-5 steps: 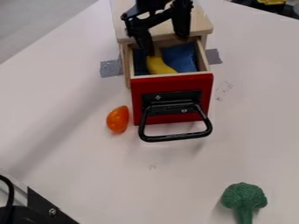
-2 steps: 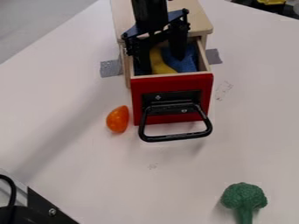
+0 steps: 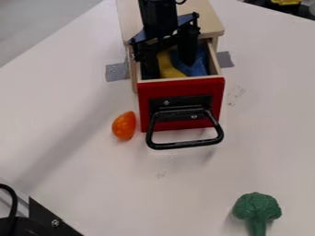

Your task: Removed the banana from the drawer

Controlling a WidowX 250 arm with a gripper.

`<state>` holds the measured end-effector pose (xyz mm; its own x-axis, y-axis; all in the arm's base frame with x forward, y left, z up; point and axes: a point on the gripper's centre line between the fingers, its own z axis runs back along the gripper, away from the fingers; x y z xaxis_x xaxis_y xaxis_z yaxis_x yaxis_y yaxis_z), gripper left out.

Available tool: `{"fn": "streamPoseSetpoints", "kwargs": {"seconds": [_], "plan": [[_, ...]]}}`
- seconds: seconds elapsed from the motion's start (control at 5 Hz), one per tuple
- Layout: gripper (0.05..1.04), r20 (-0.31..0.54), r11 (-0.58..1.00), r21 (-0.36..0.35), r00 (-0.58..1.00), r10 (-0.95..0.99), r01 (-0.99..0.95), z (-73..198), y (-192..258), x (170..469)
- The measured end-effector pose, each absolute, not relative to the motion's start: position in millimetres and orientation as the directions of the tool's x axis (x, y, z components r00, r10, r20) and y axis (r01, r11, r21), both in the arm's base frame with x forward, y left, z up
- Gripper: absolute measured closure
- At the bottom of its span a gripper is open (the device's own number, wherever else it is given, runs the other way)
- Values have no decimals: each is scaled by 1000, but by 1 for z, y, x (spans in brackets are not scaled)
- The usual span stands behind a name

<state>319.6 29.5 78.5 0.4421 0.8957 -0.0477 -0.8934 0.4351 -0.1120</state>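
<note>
The gripper hangs down into the pulled-out drawer at the top middle, its two fingers open and spread apart. Between them lies the yellow banana, its upper part partly hidden by the gripper. The left finger is right beside the banana's left side; the other is over the blue cloth on the right. The drawer has a red front with a black handle.
The wooden cabinet top lies behind the drawer. An orange toy rests just left of the red front. Green broccoli is at the lower right. Black and metal hardware occupies the lower left corner.
From one second ago, the gripper has come down into the drawer, around the banana. Over the last half second it has barely moved. The banana and drawer look unmoved.
</note>
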Motion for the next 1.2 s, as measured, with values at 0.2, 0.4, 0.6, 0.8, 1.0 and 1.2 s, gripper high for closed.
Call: {"fn": "streamPoseSetpoints", "kwargs": {"seconds": [0.2,0.4,0.6,0.8,1.0,1.2], "plan": [[85,-62,403,-67,407,911,-913,66,34,330],[85,-66,400,-34,401,914,-916,54,32,345],[131,-68,407,-19,407,911,-913,48,31,351],[396,-70,405,-25,406,911,-914,48,29,355],[554,-66,409,-35,410,910,-912,51,26,356],[555,-72,400,-43,402,913,-915,51,25,354]]}}
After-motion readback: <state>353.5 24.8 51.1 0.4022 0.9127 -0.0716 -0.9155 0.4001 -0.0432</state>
